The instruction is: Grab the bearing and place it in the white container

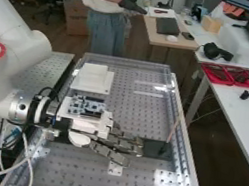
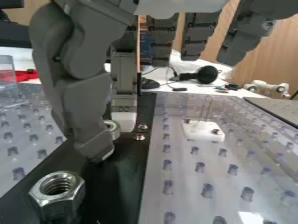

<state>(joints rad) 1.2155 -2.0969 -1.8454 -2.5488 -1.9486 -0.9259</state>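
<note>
Above the bench's clear, holed plate the hand [image 1: 109,152] reaches out from the left, its fingers nearly straight over a dark strip [image 1: 157,149]. The wrist view has the thumb and fingers of the hand [image 2: 76,95] hanging down, open. Behind the thumb's tip, beside the tip of one finger, a metal ring, the bearing [image 2: 114,129], is partly hidden; it stands at the black strip [image 2: 123,185]. A large hex nut [image 2: 56,192] lies on the same strip, apart from the hand. The white container [image 1: 92,80] sits farther along the bench, beyond the hand.
A white block with thin wire loops [image 2: 203,131] stands on the holed plate [image 2: 199,192]. Two small screws stick up from the black strip near the bearing. Red trays [image 1: 228,75] lie on the side table at the right. A thin rod [image 1: 173,131] stands by the strip.
</note>
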